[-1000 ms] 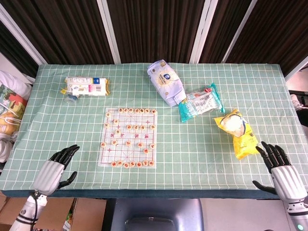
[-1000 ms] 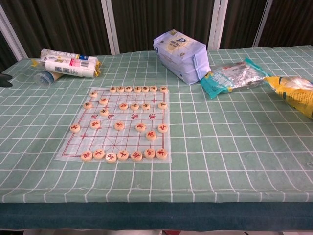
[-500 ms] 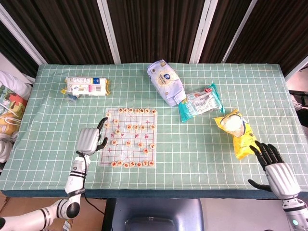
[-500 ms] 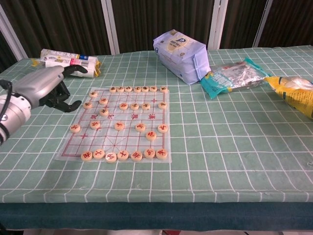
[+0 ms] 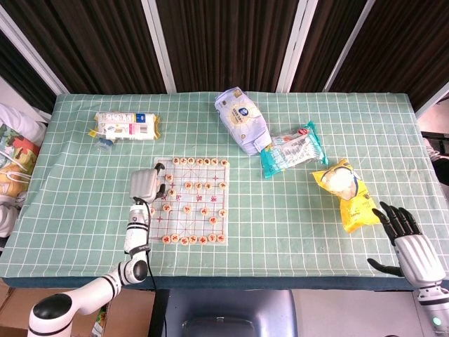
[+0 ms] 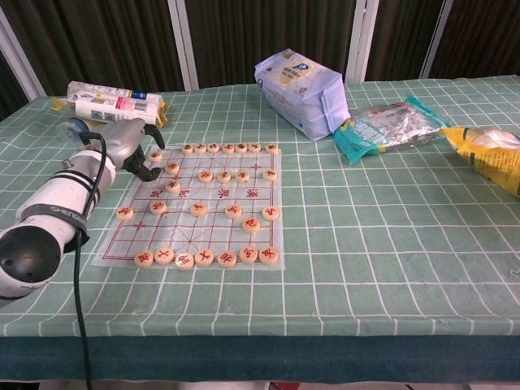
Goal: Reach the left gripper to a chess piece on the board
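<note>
A clear chessboard sheet (image 5: pixel 179 225) (image 6: pixel 215 231) with red lines lies at the table's centre-left, carrying several round wooden chess pieces (image 5: pixel 186 209) (image 6: pixel 199 209). My left hand (image 5: pixel 147 184) (image 6: pixel 130 150) hovers over the board's far-left corner. Its dark fingers curve down beside the piece (image 6: pixel 154 156) at the left edge and grip nothing. The piece just nearer than that one is hidden behind the fingers. My right hand (image 5: pixel 410 242) stays at the table's front right with its fingers spread; only the head view shows it.
A white-and-blue bag (image 5: pixel 242 119) (image 6: pixel 302 91) and a teal packet (image 5: pixel 291 149) (image 6: pixel 382 126) lie behind and right of the board. Further right is a yellow snack bag (image 5: pixel 347 193) (image 6: pixel 491 154). A white pack (image 5: pixel 126 126) (image 6: pixel 114 104) sits far left.
My left hand has swung in from the front-left table edge and forward onto the board's far-left corner. My right hand has drifted slightly forward, away from the table's front edge.
</note>
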Motion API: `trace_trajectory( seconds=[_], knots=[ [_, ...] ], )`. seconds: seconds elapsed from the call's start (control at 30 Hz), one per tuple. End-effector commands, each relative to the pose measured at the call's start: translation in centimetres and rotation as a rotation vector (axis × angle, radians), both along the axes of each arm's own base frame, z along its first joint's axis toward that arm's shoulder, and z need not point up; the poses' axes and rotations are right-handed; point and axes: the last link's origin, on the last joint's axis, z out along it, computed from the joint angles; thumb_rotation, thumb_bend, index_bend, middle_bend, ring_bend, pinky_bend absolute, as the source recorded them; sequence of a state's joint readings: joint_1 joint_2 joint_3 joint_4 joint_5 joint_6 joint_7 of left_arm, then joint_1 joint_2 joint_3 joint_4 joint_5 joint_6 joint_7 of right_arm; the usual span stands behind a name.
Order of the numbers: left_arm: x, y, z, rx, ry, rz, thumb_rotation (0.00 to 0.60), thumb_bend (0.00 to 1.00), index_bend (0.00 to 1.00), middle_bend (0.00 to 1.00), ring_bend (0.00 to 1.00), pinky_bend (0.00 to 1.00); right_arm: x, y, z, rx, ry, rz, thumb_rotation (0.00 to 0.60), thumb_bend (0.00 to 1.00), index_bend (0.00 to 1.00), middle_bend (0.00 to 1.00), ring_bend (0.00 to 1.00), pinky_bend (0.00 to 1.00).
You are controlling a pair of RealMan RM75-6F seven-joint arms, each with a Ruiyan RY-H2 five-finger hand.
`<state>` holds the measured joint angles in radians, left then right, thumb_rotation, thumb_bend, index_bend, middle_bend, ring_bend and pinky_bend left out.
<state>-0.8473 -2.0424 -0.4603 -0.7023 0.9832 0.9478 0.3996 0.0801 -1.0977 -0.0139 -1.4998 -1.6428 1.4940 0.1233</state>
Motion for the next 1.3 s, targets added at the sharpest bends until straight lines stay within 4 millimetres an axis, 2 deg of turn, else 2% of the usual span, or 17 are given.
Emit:
trace_trajectory(
  seconds=[0.03,0.63,0.73,1.13,1.3],
  knots=[
    [0.2,0.8,-1.3,-0.027,-0.018,0.044,0.600,0.35,0.35,1.00,1.00,1.00,0.0,-0.1,-0.1,0.005,0.000,-0.002,0.600,0.20,0.00,0.00,0.00,0.00],
    [0.8,1.5,-2.5,-0.039,-0.029,0.057,0.600,0.34,0.39,1.00,1.00,1.00,0.1,0.0,0.0,0.007,0.000,-0.009,0.600,0.20,0.00,0.00,0.00,0.00],
    [0.4,1.7,-2.4,-0.042,-0.027,0.072,0.600,0.34,0.40,1.00,1.00,1.00,0.1,0.0,0.1,0.003,-0.001,-0.010,0.600,0.20,0.00,0.00,0.00,0.00],
    [1.0,1.6,-2.5,-0.035,-0.025,0.049,0.600,0.33,0.51,1.00,1.00,1.00,0.1,0.1,0.0,0.001,0.000,-0.011,0.600,0.20,0.00,0.00,0.00,0.00],
    [1.6,1.8,-2.3,-0.019,-0.046,0.027,0.600,0.33,0.52,1.00,1.00,1.00,0.2,0.1,-0.2,0.015,0.005,-0.011,0.600,0.20,0.00,0.00,0.00,0.00]
  ],
)
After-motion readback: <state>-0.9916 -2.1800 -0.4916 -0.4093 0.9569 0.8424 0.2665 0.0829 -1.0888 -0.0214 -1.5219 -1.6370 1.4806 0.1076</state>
